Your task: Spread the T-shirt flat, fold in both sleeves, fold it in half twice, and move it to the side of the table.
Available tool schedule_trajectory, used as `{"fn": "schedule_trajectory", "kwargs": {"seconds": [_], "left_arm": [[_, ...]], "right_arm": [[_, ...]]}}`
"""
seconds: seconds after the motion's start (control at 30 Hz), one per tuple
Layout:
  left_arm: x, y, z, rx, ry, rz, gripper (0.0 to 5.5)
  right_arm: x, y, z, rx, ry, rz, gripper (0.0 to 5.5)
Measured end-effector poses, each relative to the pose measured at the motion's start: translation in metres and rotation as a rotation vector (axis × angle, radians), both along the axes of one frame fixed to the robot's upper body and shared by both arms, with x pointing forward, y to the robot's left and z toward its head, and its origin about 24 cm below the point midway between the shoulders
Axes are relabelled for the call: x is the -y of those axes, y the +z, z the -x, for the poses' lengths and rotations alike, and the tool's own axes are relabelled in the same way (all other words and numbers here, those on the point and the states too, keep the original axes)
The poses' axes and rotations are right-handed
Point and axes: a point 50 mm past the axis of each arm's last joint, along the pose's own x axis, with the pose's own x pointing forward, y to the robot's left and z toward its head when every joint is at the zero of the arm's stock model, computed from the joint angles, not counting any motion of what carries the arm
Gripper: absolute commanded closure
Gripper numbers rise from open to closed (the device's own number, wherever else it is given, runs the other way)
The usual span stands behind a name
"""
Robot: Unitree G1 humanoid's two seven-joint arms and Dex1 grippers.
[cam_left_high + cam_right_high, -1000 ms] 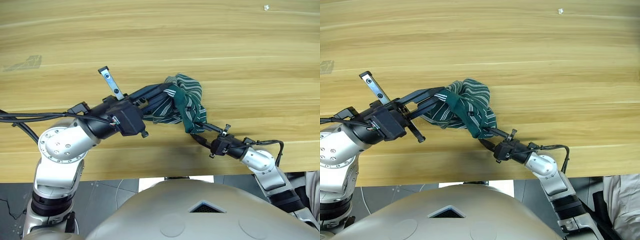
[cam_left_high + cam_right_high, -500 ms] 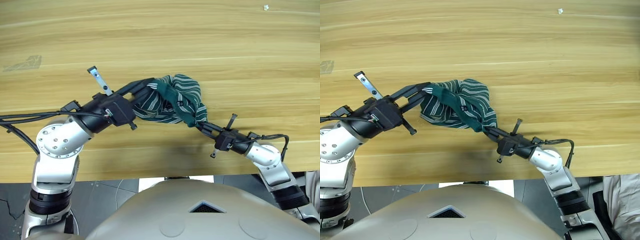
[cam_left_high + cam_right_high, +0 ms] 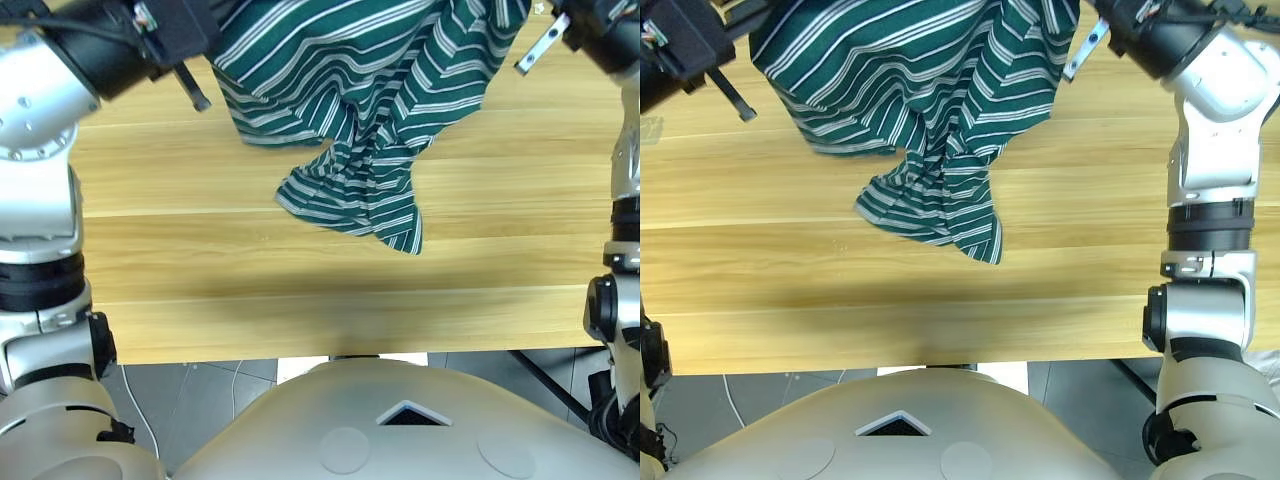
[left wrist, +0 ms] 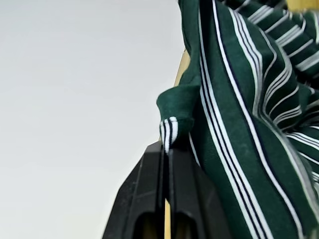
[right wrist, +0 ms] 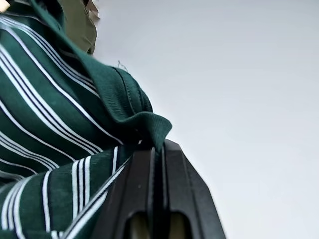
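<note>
The T-shirt, dark green with thin white stripes, hangs in the air above the wooden table, stretched between both raised arms. Its lowest bunched corner dangles over the table's middle and casts a shadow nearer the front edge. In the left wrist view my left gripper is shut on a rolled hem of the shirt. My right gripper is shut on a plain green edge of the shirt. The left arm is at the upper left and the right arm at the upper right of the head views.
The table's front edge runs close to my body. Bare wood lies on both sides of the hanging cloth and beneath it.
Both arms have risen and moved apart, lifting the bunched shirt off the table. It now hangs spread between the grippers instead of lying crumpled between them on the middle of the table.
</note>
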Motion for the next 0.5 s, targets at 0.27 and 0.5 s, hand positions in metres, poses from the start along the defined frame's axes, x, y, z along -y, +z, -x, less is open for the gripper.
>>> {"fn": "schedule_trajectory", "kwargs": {"seconds": [0.27,0.5], "left_arm": [[0.015,-0.032,0.054,-0.32,-0.283,-0.13,5.5],[0.032,-0.048,0.132,-0.816,-0.69,-0.055,5.5]], "right_arm": [[0.0,-0.012,0.056,-0.375,0.444,0.032,5.49],[-0.012,-0.028,0.132,-0.87,0.942,0.001,5.49]]}}
